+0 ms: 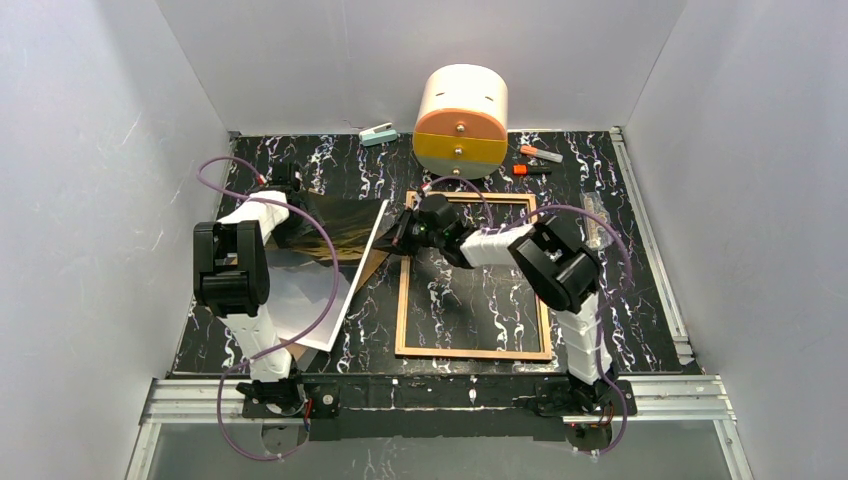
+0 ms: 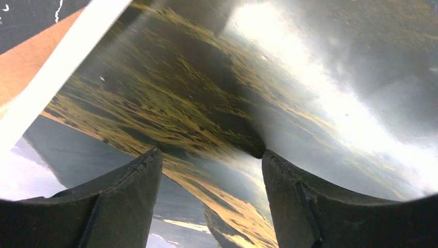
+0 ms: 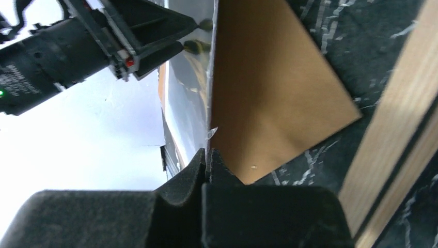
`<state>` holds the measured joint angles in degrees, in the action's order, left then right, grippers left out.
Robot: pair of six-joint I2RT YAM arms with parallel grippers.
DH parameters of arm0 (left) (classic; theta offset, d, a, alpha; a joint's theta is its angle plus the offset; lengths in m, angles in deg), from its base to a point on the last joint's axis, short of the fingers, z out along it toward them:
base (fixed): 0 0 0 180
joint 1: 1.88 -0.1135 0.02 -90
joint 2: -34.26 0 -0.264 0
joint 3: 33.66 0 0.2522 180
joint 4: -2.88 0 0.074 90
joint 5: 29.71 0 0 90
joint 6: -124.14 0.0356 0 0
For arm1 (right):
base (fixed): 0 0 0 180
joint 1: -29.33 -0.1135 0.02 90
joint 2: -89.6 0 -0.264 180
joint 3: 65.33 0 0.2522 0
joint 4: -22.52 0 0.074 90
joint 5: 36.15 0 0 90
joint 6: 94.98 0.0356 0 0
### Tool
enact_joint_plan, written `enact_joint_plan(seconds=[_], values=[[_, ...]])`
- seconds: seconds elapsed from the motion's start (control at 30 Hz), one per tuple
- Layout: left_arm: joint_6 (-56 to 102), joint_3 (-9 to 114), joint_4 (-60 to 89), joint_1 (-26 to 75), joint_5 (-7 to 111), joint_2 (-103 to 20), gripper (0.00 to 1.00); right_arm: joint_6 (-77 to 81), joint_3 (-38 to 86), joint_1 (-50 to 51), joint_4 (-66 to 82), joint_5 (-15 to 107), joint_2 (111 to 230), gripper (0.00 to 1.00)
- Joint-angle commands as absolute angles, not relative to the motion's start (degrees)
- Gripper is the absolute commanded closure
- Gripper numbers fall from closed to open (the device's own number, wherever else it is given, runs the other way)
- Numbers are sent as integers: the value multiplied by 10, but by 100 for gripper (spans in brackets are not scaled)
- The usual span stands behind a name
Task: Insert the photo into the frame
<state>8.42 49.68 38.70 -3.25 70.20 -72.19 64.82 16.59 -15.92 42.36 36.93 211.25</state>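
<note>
**Right pinches the photo's edge; left stands spread**

On the right wrist camera my right gripper (image 3: 208, 155) has its black foam pads pressed together on the thin white edge of the glossy mountain-landscape photo (image 1: 335, 225). The matte brown cardboard board (image 3: 268, 93) lies just behind that edge.

The left wrist camera shows my left gripper (image 2: 210, 155) with fingers spread over the printed face, all golden slopes, grey sky and glare. I cannot tell whether they touch it.

The overhead view shows the sheet bowed up, left of the tan-rimmed rectangular picture frame (image 1: 470, 352). The frame lies flat on the black marbled table (image 1: 620, 300).
</note>
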Motion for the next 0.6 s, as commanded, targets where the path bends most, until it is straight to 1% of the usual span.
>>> enact_joint_plan(seconds=[0.0, 0.13, 0.23, 0.37, 0.57], values=[[93, 522, 459, -40, 720, -723, 29, 598, 240, -149, 260, 357, 2012, 99], [92, 548, 466, -45, 723, -712, 25, 561, 309, -146, 87, 369, 1988, 99], [91, 558, 468, -48, 715, -700, 19, 527, 343, -143, -6, 374, 1978, 99], [106, 575, 482, -48, 682, -694, 11, 442, 376, -140, -54, 374, 1966, 99], [128, 599, 509, -49, 648, -697, 6, 373, 468, -120, -183, 362, 1973, 99]])
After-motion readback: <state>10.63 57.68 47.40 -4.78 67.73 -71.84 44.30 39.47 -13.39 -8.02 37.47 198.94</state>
